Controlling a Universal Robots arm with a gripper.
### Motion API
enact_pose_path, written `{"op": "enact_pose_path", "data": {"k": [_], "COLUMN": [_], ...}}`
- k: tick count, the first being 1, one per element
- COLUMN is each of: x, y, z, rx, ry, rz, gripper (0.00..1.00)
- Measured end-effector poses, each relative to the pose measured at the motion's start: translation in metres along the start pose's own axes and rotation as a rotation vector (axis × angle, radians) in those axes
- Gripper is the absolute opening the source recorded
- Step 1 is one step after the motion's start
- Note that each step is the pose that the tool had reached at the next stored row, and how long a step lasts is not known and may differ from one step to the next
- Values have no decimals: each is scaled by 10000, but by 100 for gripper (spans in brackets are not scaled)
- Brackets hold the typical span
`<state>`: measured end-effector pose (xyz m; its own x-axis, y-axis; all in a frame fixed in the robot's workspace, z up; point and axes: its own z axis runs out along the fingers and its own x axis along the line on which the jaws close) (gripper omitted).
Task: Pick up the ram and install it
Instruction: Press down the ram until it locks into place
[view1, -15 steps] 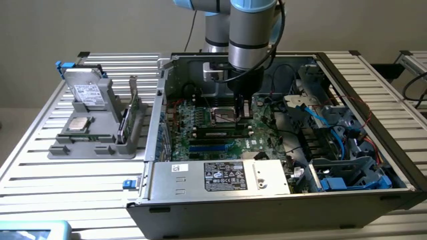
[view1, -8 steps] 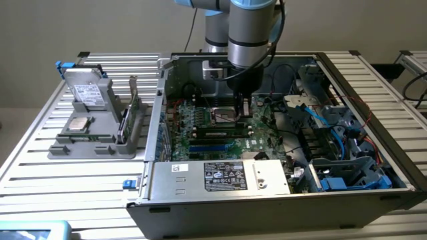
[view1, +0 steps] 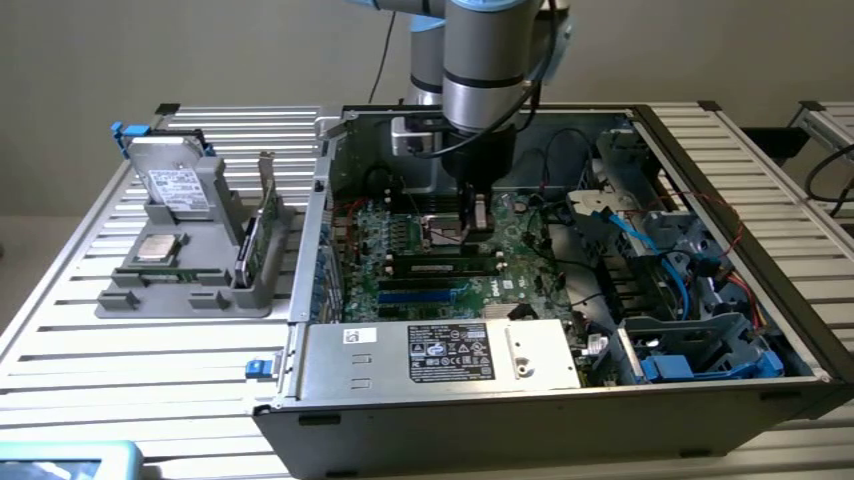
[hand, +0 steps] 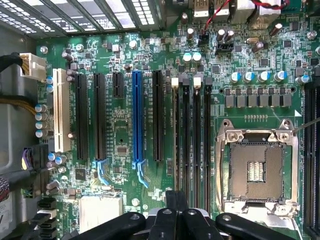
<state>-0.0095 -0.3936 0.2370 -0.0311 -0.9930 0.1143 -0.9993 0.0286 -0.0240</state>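
My gripper (view1: 473, 212) hangs inside the open computer case (view1: 747, 300), low over the motherboard (view1: 400, 255) beside the CPU socket (hand: 257, 172). Its black fingers (hand: 164, 220) are pressed together with nothing showing between them. The long black memory slots (hand: 192, 145) lie just ahead of the fingertips. What looks like the ram (view1: 248, 248), a thin dark-green stick, stands on edge in the grey parts holder (view1: 180, 295) on the exterior view's left, outside the case and well away from the gripper.
A larger green card (view1: 271, 215) with a metal bracket stands next to the stick, with a drive (view1: 176, 185) and a chip (view1: 160, 247) in the same holder. Blue and black cables (view1: 627, 235) and drive cages crowd the case's right side. The power supply (view1: 447, 352) sits along the front.
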Motion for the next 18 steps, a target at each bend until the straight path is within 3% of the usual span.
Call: {"op": "enact_pose_path", "data": {"k": [6,12,18], "x": [26,58,54], "y": [87,227,381], "z": [0,1,-4], "rx": [0,-3,-22], "ry": [-4,-10,-71], "rz": [-1,-1,-1], "gripper": [11,11,11]}}
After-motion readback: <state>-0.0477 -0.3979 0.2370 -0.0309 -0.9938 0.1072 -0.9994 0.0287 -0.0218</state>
